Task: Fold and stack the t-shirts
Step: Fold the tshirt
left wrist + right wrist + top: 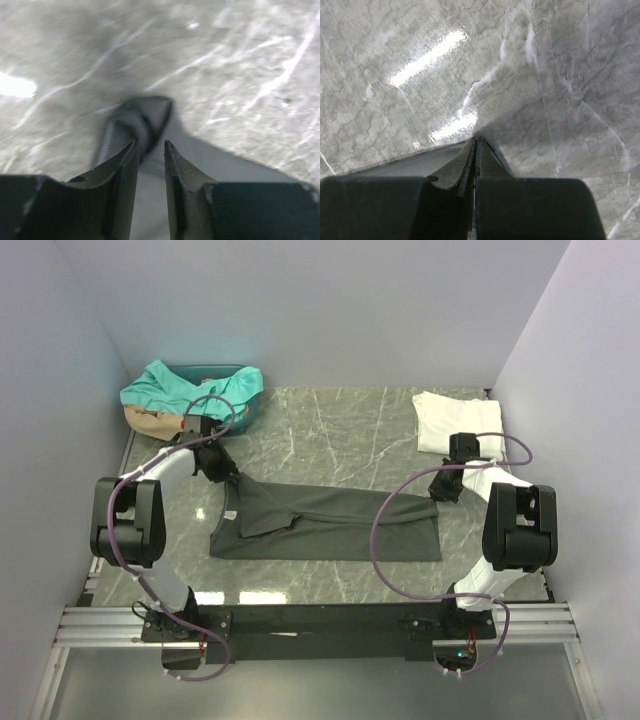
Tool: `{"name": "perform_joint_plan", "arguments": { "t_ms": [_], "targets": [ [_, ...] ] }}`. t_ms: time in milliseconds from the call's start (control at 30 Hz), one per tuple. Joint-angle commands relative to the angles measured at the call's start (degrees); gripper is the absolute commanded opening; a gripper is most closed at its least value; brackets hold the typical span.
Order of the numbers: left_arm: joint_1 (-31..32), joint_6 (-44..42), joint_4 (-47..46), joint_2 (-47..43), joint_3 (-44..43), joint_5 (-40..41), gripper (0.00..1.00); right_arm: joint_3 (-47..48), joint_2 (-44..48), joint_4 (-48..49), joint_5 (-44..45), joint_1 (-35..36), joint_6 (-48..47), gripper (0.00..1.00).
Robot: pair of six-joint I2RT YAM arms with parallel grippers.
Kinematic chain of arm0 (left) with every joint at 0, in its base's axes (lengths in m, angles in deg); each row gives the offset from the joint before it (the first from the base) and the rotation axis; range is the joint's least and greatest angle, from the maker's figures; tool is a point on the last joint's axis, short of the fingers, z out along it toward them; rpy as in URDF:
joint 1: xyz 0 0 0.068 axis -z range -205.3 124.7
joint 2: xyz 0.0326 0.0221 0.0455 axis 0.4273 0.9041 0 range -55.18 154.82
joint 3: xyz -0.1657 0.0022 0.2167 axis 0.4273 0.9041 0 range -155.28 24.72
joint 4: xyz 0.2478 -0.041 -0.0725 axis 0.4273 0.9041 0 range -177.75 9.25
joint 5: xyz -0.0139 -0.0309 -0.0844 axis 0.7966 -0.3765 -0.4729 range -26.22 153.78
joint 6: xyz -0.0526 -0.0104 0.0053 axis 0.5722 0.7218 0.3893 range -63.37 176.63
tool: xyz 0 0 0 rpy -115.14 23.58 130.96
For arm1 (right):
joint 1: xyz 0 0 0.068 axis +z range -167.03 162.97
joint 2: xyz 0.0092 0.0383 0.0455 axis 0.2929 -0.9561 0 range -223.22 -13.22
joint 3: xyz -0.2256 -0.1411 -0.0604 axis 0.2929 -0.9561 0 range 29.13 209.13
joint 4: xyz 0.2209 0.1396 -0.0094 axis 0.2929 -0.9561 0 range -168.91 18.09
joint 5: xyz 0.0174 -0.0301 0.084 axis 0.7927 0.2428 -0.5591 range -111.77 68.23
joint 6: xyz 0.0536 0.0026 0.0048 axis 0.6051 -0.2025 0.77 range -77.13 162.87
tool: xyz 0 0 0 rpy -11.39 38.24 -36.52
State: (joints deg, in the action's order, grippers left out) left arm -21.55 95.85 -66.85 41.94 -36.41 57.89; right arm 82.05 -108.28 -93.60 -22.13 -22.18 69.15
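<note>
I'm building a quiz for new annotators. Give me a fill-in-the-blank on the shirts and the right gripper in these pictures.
1. The spread-out t-shirt in the middle of the table is dark ____.
2. The folded t-shirt in the far right corner is ____.
3. The teal t-shirt lies over the bin in the far ____ corner.
4. The right gripper has its jaws ____.

Missing words: grey; white; left; shut.

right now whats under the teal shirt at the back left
A tan shirt pokes out beneath the teal shirt, both draped over a teal bin. Anything deeper in the bin is covered.
</note>
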Motion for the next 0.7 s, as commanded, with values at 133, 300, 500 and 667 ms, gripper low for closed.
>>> {"name": "perform_joint_plan", "arguments": {
  "t_ms": [133, 300, 500, 667],
  "targets": [
    [2.8, -1.2, -1.5, 4.1, -5.2, -0.7, 0.36, 1.0, -1.3, 1.0, -0.5, -0.5, -0.4, 0.0],
    [3.1, -1.5, 0.6, 6.1, -5.6, 1.8, 0.35, 1.1, -1.2, 0.9, -0.5, -0.5, -0.4, 0.0],
    [3.7, -1.0, 0.4, 6.1, -4.6, 1.9, 0.36, 0.9, -1.3, 0.9, -0.6, -0.5, -0.4, 0.0],
    [4.7, -0.4, -0.5, 6.0, -3.9, 0.8, 0.24, 0.8, -1.3, 1.0, -0.5, -0.5, -0.5, 0.0]
  ]
}}
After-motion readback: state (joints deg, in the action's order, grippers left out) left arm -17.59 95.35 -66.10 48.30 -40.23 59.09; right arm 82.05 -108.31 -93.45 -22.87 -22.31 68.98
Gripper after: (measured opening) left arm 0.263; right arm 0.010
